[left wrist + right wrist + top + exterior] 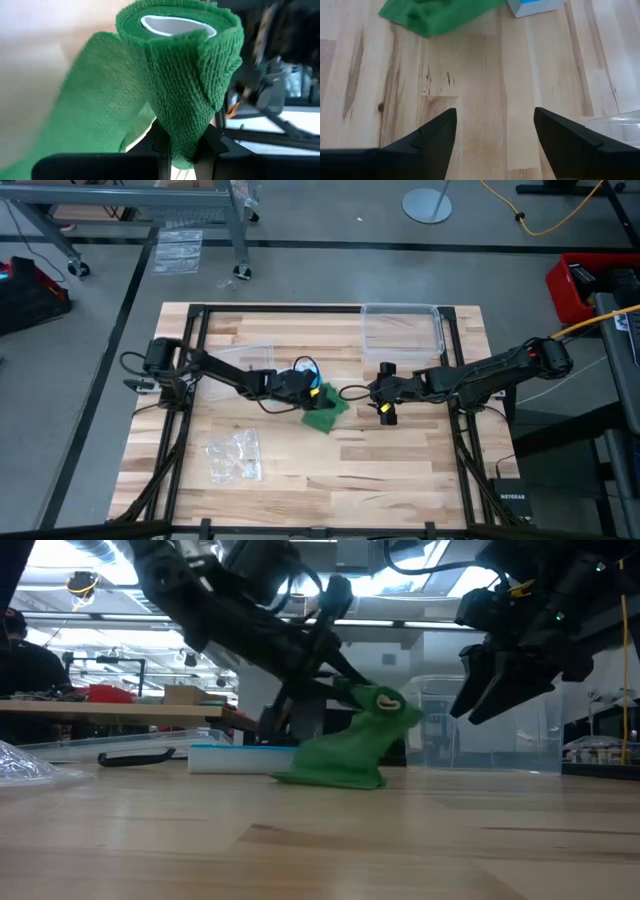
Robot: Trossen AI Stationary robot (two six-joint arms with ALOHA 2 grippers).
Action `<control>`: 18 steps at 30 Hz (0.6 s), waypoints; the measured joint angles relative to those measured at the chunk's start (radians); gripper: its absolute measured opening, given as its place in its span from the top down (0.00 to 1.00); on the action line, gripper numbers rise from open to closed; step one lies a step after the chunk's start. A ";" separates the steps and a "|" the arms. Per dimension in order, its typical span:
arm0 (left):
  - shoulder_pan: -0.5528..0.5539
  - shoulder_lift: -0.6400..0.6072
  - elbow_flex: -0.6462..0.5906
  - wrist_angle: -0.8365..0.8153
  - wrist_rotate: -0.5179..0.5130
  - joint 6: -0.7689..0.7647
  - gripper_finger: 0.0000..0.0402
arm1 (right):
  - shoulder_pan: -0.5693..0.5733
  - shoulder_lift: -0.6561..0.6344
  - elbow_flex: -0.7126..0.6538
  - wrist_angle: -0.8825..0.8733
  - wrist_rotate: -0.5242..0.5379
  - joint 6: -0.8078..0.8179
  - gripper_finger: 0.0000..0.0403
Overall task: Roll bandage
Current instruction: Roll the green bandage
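Bandage, soft green knit fabric (322, 414): part wound on a white core, the loose tail draped down onto the pale wooden table (400, 480) near its middle. The rolled end is lifted off the wood, pinched in the left gripper (182, 150), whose fingers are nearly closed on the lower edge of the roll.

Right gripper (494, 132): jaws spread wide, nothing in them, hovering over bare wood just beside the green heap and a little above the table.

Blue and white pill organizer (235, 757) lies just behind the bandage; clear plastic box (402, 328) sits at the far edge; small clear plastic bag (233, 456) lies on the near left.

Risks, as I judge them:
- Grip is only on the roll's edge; a tug on the tail could twist it out or loosen the turns.
- The tail lies bunched, so further winding may go on creased or skewed.
- If the right gripper comes in for the tail it may snag the organizer or knock the left fingers (160, 145).
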 joint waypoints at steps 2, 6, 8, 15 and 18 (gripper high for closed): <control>0.022 0.007 0.001 0.034 -0.001 0.012 0.92 | 0.000 0.000 0.000 0.000 0.000 0.000 0.33; 0.060 0.012 0.013 0.024 -0.001 0.037 0.92 | 0.000 0.000 0.000 0.001 0.001 -0.002 0.33; 0.074 0.012 0.023 0.019 -0.001 0.058 0.92 | 0.000 0.000 0.000 0.001 0.012 -0.005 0.33; 0.097 0.012 0.047 0.022 -0.004 0.097 0.92 | 0.000 0.000 0.000 0.002 0.034 -0.025 0.33; 0.095 0.012 0.047 0.021 -0.041 0.111 0.88 | 0.000 0.000 0.000 0.002 0.034 -0.025 0.33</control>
